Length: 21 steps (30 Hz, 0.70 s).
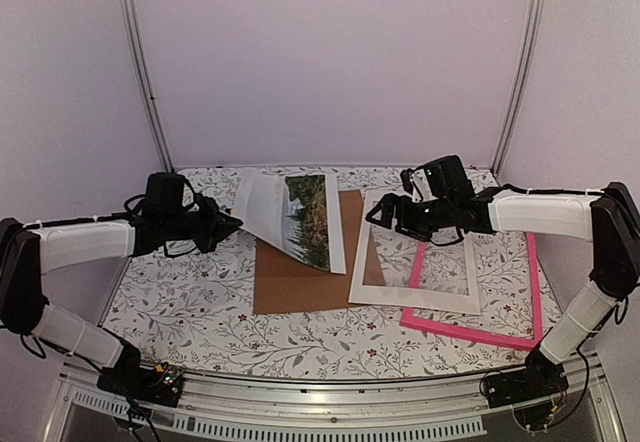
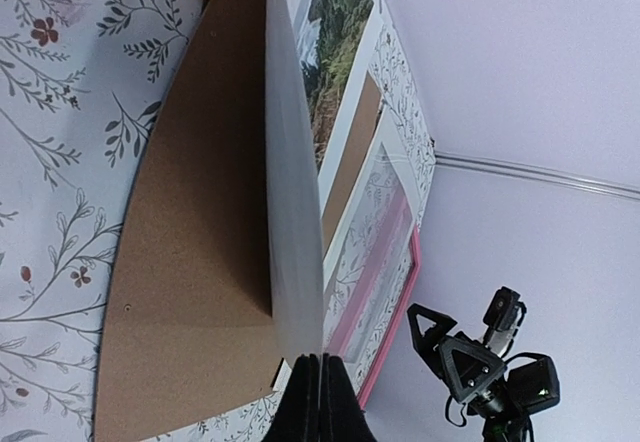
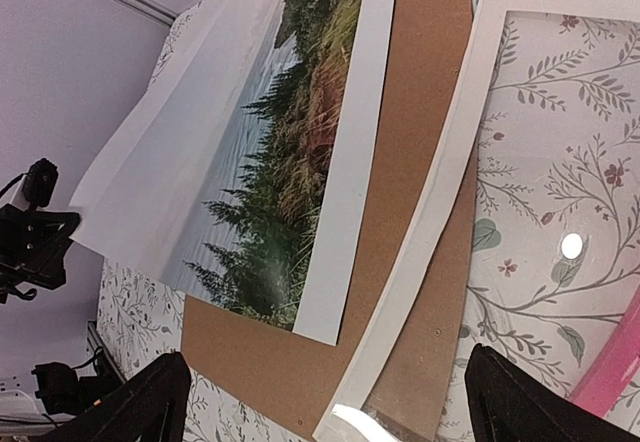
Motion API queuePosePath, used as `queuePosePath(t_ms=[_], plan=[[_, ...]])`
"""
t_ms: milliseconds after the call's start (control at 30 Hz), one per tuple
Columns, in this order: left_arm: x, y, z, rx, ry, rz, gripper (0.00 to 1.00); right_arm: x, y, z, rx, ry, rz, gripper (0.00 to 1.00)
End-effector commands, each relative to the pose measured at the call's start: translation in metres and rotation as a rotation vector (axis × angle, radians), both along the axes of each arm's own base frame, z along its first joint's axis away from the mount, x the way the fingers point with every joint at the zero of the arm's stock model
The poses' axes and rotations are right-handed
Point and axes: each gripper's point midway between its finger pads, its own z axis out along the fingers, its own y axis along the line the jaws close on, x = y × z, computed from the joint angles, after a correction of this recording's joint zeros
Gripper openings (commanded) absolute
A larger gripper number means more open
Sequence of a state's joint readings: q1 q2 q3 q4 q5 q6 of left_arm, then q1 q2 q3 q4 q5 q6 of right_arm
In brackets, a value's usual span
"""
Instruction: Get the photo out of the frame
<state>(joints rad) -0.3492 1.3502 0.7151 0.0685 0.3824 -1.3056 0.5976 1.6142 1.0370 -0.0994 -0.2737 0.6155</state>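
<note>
Left pincer [image 2: 318,372] clamped on photo [image 2: 295,222] edge, frame [image 1: 468,330] well apart.

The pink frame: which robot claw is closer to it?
Right. The right gripper hovers open beside the frame, above the white mat; the left gripper is across the table, pinching the photo.

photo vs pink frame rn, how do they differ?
The photo is raised and curled, pinched by the left gripper; the frame lies flat. The photo is a solid printed sheet, white-bordered; the frame is a thin pink outline, partly under a white mat. The photo is over the brown backing board; the frame lies beside it. Both are rectangular.
</note>
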Motion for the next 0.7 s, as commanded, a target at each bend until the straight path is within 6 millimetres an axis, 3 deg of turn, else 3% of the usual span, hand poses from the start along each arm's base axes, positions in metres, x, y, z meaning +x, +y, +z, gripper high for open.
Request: queuePosePath(t_ms=[0, 667], plan=[[-0.009, -0.004, -0.009, -0.098, 0.084, -0.014, 0.00, -0.001, 0.008, -0.006, 0.018, 0.017, 0.012, 0.99], [-0.030, -0.013, -0.021, -0.234, 0.194, -0.032, 0.00, -0.023, 0.034, -0.047, 0.127, 0.190, 0.125, 0.99]])
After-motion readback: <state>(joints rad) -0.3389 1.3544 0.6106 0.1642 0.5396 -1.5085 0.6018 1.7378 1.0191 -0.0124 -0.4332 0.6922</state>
